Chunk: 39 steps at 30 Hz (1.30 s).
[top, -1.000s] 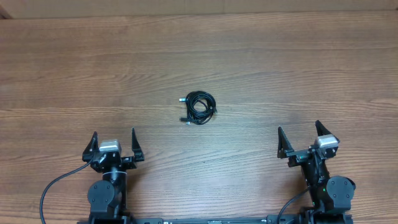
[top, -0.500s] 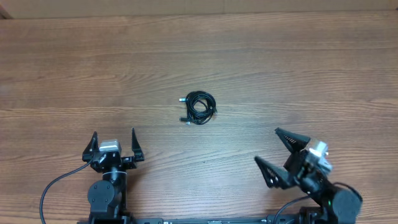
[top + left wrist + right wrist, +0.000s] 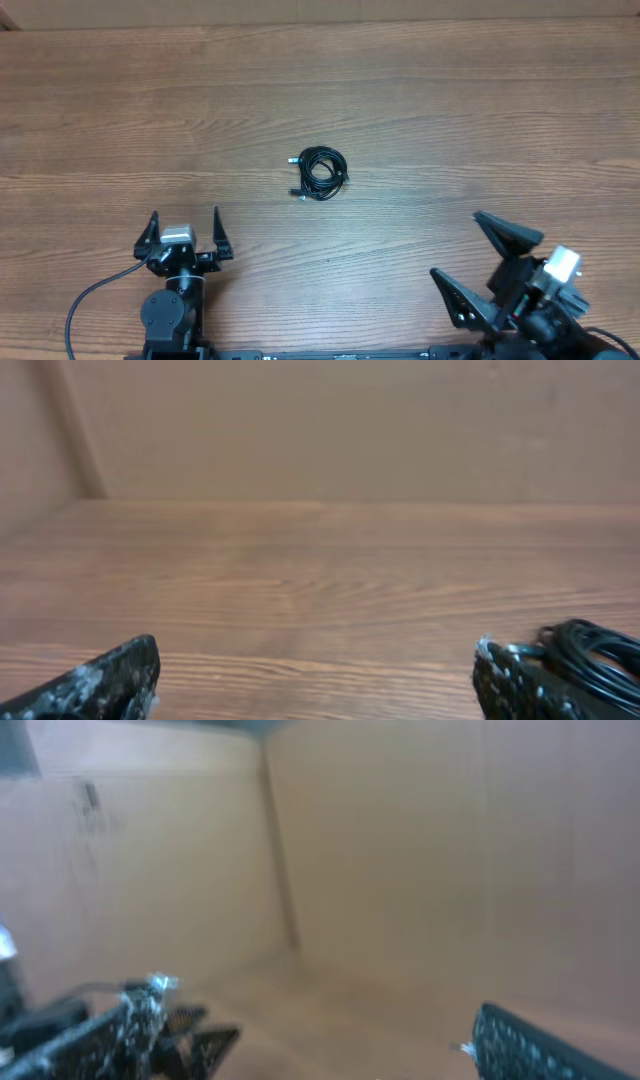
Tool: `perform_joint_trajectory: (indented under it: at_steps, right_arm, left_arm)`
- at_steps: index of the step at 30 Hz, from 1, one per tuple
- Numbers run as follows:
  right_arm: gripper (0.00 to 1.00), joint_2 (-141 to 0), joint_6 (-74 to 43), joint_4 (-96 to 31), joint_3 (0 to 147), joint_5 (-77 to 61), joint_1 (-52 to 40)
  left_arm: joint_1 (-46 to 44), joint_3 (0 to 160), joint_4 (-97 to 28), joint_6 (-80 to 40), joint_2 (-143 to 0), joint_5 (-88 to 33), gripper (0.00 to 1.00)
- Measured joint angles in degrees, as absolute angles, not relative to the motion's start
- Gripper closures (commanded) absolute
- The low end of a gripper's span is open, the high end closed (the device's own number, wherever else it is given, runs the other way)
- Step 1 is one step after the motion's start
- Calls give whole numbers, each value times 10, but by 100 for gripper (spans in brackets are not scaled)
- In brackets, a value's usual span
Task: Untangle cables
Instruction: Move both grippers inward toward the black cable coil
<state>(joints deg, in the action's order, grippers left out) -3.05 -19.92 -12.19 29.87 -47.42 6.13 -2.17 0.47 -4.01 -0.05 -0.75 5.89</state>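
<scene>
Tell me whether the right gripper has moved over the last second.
Yes. The right gripper has pulled back and out to the right, away from the unmoved cable coil, twisting so its open jaws face left.

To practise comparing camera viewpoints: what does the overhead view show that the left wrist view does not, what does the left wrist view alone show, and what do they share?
Overhead only: the whole coil of cables at once, and the right arm with its jaws open. Left wrist only: the tan wall rising behind the table, seen face-on. Both: the wooden table, the cables, and the open jaws of the left arm.
</scene>
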Motion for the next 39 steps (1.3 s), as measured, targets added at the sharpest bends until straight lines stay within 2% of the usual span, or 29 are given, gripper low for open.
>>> perform_joint_trajectory:
  at_steps: [6,8,11,13,16,21,29,33,39]
  right_arm:
    - [0,-128,-72,-390,481,-444,71]
    - [0,-180,-39,-486,544,-427,71]
    - [0,-244,-19,-564,595,-412,71]
    - [0,-298,-12,-619,633,-406,71]
    - [0,-382,-6,-673,685,-399,72]
    - [0,-484,-2,-735,755,-399,71]
    - [0,-572,-35,-745,766,-534,71]
    - [0,-605,-42,-762,766,-562,64]
    - [0,-638,-46,-773,766,-517,5]
  left_arm:
    - [-22,5,-23,-93,-8,-93,0]
    - [-22,4,29,-132,-8,-179,0]
    - [-22,6,107,-153,-8,-259,1]
    - [-22,24,116,-163,-8,-295,0]
    - [-22,94,45,-168,-11,-312,0]
    - [-22,290,-163,-161,-90,-302,1]
    - [-22,655,-520,-98,-384,-315,1]
    - [-22,748,-585,-84,-509,-348,0]
    - [-22,754,-640,-78,-632,-408,0]
